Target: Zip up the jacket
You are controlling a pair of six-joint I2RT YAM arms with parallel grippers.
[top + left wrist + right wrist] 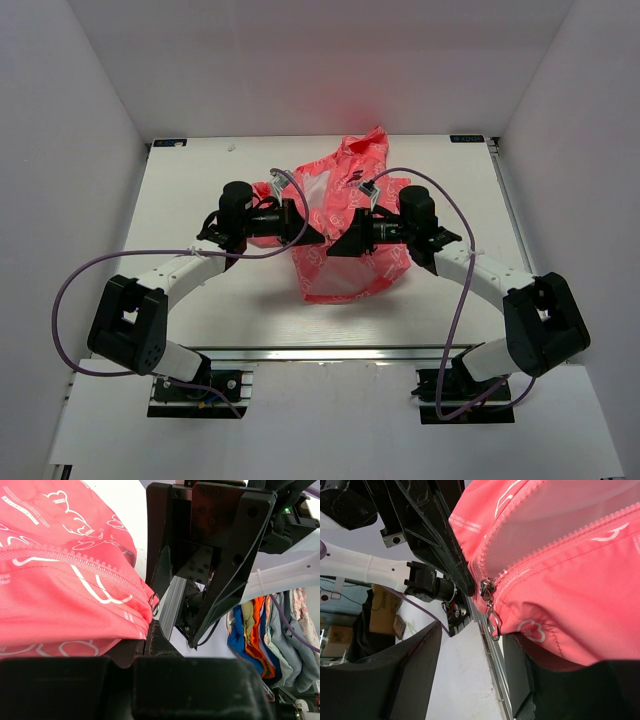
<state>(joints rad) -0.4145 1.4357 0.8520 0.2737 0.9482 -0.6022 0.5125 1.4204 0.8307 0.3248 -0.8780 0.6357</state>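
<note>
The coral-pink jacket with its white print lies bunched at the table's middle. Both grippers meet at its lower front. My left gripper is shut on the jacket's hem, the fabric pinched at the fingertips beside the zipper's bottom end. The metal ring pull hangs just past them. My right gripper is open. In the right wrist view the zipper slider and its ring pull hang between the spread fingers, and the jacket drapes over the right finger.
The white table is walled in white on three sides. An aluminium rail runs along its near edge. A row of hanging coloured clothes and a cardboard box are beyond the table.
</note>
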